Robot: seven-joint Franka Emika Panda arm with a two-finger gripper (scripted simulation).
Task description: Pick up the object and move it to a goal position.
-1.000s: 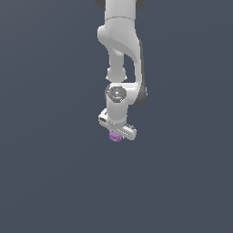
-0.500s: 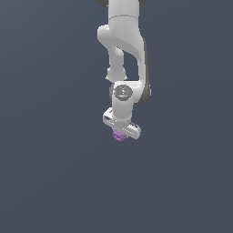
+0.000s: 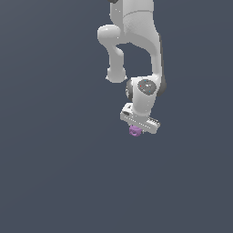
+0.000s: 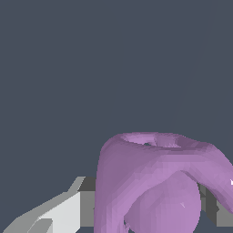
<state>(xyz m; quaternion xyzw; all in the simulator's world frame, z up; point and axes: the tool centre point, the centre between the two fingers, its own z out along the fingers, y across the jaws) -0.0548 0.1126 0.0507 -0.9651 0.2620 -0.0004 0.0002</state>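
Observation:
The object (image 3: 134, 131) is a tiny light-purple lump with small hollows, peeking out just under the white hand of the arm. My gripper (image 3: 135, 129) is shut on it; the fingertips themselves are hidden behind the hand's bar in the exterior view. In the wrist view the object (image 4: 157, 182) fills much of the frame, lumpy with a hollow at its upper side. One grey-white finger (image 4: 59, 214) shows beside it, touching it, and a bit of the other finger shows on its far side.
The white arm (image 3: 136, 41) reaches down from above, with its wrist (image 3: 144, 93) right over the hand. All around is a plain dark grey-blue surface (image 3: 54, 173) with no other object in view.
The arm has carried the object steadily toward the exterior view's right, and it sits slightly higher than half a second ago. The grip on the object has not changed.

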